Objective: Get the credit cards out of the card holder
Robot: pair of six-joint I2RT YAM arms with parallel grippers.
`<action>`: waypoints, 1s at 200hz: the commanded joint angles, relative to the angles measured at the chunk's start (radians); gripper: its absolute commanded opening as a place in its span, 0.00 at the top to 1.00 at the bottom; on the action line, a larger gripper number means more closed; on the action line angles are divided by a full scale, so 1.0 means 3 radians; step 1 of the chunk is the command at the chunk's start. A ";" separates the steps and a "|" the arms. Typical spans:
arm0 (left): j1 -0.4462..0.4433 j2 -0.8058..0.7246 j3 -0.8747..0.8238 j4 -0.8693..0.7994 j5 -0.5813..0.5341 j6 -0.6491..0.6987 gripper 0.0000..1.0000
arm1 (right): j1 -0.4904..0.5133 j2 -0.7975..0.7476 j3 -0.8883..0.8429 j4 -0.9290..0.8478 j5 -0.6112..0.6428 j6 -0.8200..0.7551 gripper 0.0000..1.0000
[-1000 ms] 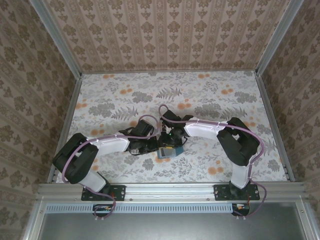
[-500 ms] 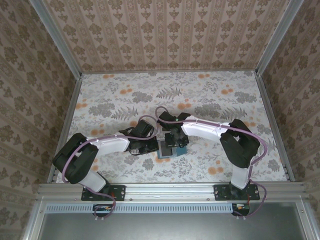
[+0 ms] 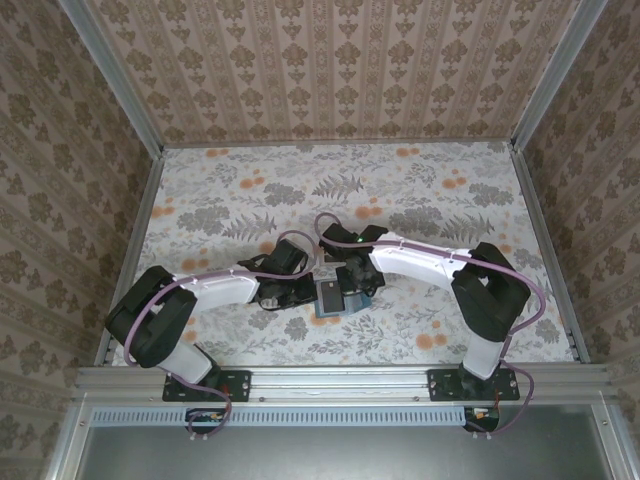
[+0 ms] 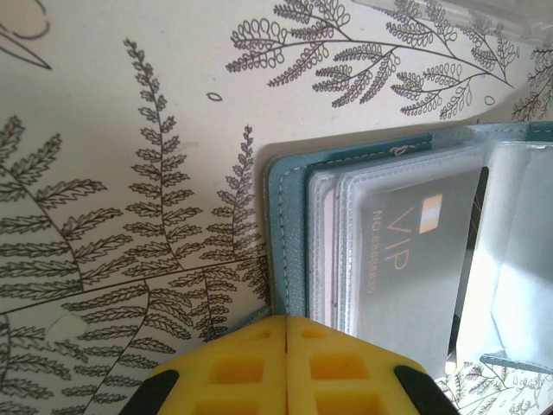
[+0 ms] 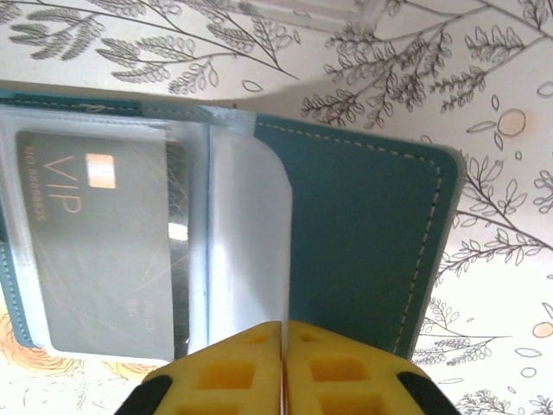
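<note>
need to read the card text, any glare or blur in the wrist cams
Left wrist: the VIP card is sharp and readable, white glare on the clear sleeve beside it; right wrist: card readable, sleeve washed pale; top external: card holder too small for text.

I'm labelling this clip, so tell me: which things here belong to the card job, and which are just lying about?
Part of the job: card holder, lying open; VIP card in its clear sleeve; left gripper and right gripper, both shut on it.
Just lying about: clear plastic tray near the holder; floral table.
</note>
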 commanded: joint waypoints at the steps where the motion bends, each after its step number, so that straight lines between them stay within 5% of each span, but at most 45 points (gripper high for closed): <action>1: 0.0043 0.0039 -0.0058 -0.0109 0.0025 0.0092 0.91 | -0.0025 -0.0069 -0.0119 0.0006 0.0029 -0.0011 0.93; 50: 0.0103 0.0072 -0.0092 -0.0132 0.0040 0.0144 0.91 | -0.0089 -0.0046 -0.0333 0.0110 0.0053 0.0004 0.92; 85: 0.0105 0.0063 -0.0081 -0.0143 0.0056 0.0149 0.91 | -0.0092 -0.0057 -0.0401 0.0038 0.0215 0.0033 0.68; 103: 0.0101 0.0057 -0.0078 -0.0154 0.0055 0.0152 0.91 | -0.0094 -0.0087 -0.0408 -0.0032 0.0314 0.0035 0.64; 144: 0.0104 0.0040 -0.0037 -0.0196 0.0051 0.0158 0.91 | -0.0136 -0.0191 -0.0466 -0.0045 0.0317 0.0035 0.63; 200: 0.0083 -0.0087 0.0154 -0.0354 0.0015 0.0192 0.91 | -0.0244 -0.0368 -0.0699 0.0410 -0.0231 0.0055 0.70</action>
